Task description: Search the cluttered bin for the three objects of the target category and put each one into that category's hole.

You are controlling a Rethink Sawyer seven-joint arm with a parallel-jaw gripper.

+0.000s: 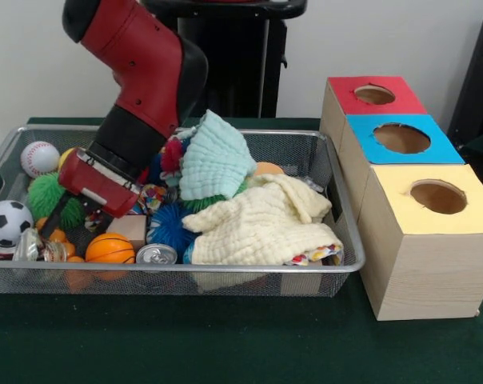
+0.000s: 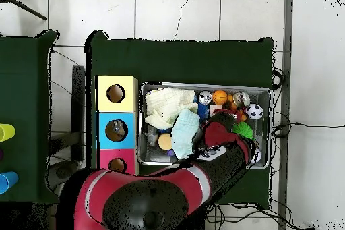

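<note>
the gripper [image 1: 69, 218] hung low inside the wire basket [image 1: 225, 282], over the green spiky ball [image 1: 49, 196] at its end farthest from the boxes [image 1: 421, 216]. i couldn't tell its grip. no bottles showed among the cloths [image 1: 261, 224].

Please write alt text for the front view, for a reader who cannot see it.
A red and black robot arm reaches into a wire-mesh bin full of balls, cloths and a drink can. Three boxes with round holes stand beside it: red, blue, yellow.
</note>
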